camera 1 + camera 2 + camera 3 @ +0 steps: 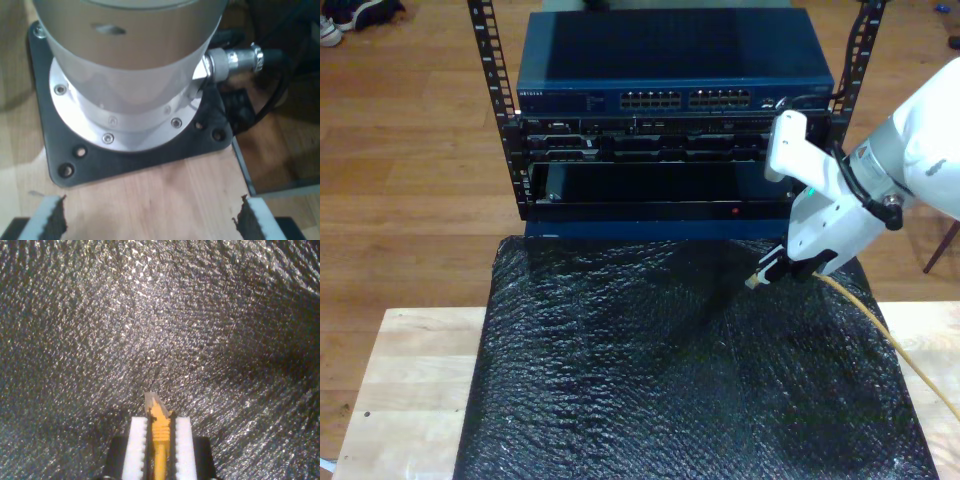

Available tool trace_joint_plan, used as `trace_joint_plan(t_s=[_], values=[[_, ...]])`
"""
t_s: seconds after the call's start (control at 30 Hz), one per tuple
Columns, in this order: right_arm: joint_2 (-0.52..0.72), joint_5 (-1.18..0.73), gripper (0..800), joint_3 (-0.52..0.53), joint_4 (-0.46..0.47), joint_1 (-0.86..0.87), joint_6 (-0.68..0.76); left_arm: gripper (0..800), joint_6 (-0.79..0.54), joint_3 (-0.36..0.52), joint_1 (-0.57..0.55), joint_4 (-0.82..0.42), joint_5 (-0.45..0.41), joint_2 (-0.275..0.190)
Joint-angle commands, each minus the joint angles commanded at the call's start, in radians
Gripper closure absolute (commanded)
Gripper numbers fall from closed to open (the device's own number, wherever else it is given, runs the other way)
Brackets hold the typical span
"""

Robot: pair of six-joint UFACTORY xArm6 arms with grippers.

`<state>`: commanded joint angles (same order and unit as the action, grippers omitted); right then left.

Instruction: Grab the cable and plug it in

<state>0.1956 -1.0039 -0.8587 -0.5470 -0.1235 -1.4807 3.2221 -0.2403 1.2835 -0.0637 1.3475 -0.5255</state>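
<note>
A: status on my second gripper (pixel 159 440)?

B: white ribbed fingers (pixel 136 447) are clamping the thin yellow-orange network cable (pixel 160 450) just behind its small clear plastic plug (pixel 154 404). Plug tip is sticking out past the pads, over the black crinkled bubble-wrap mat (pixel 200 330)

A: where is that showing from outside?

B: the white arm is reaching in from the exterior view's right. My second gripper (pixel 772 270) is hovering above the mat (pixel 650 380), near its far edge. Plug (pixel 755 282) is pointing toward the exterior view's left, well short of the blue rack-mounted network switch with two rows of ports (pixel 670 75). Cable (pixel 880 330) is trailing off from the gripper toward the exterior view's lower right, across the mat and the pale wooden table (pixel 410 370)

A: and my first gripper (pixel 150 220)?

B: jaws are standing wide apart, holding nothing. White pads with dark serrated faces (pixel 52 220) are hanging over a wooden board (pixel 155 195), facing a silver cylindrical arm base (pixel 130 65) bolted on a black plate (pixel 145 155). A metal connector with a black lead (pixel 240 60) is plugging into the base's side
</note>
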Motion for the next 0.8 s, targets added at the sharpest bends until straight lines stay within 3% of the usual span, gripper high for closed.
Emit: trace_joint_plan(t_s=[0.43,0.8], values=[[0.002,0.000,800,0.012,0.006,0.000,-0.003,0,0.000,0.121,0.029,0.003,-0.218,0.000],[-0.002,0.137,800,0.041,0.008,-0.098,-0.003,0,-0.012,0.120,0.071,0.003,-0.226,0.020]])
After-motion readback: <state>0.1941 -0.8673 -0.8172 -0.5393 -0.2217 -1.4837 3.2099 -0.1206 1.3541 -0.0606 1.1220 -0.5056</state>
